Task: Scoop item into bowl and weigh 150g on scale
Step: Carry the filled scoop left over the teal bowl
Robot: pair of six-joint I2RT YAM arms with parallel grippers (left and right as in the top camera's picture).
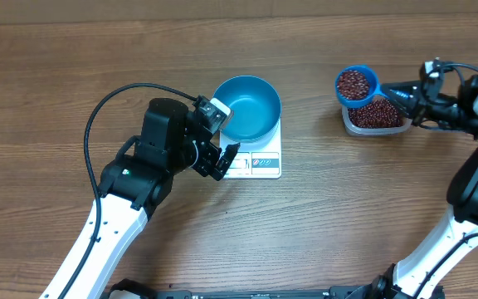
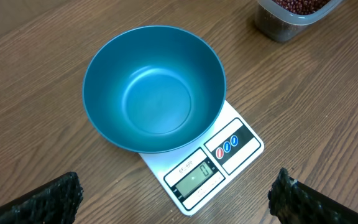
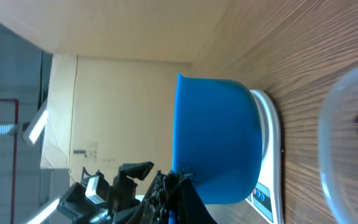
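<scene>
Pinching the blue handle of a small blue scoop (image 1: 356,85), the right gripper (image 1: 412,95) is holding it at the upper right of the overhead view, its jaws pressed together on the handle. The scoop is carrying a full load of beans (image 1: 354,82), and more beans are lying in the clear tub (image 1: 376,132) just below it in the frame. The bowl (image 1: 249,106) is sitting empty on the scale (image 1: 260,164) at the centre of the frame, well apart from the scoop and to its left. The left gripper (image 1: 224,160) is waiting just beside the scale's left edge, jaws spread wide and gripping nothing.

The beans are looking small, hard and loose, so they are likely to roll and scatter at the slightest tilt. The scoop is probably going to need carrying level, then tipping slowly over the middle of the bowl. With the grip sitting at the far end of the handle, the loaded cup is pulling on a long lever and may twist between the jaws.

The bowl is looking light, smooth and stiff, and may slide on the flat scale if nudged. Its rim would be the place to steady it, though any touch on bowl or scale is likely to be upsetting the reading.
</scene>
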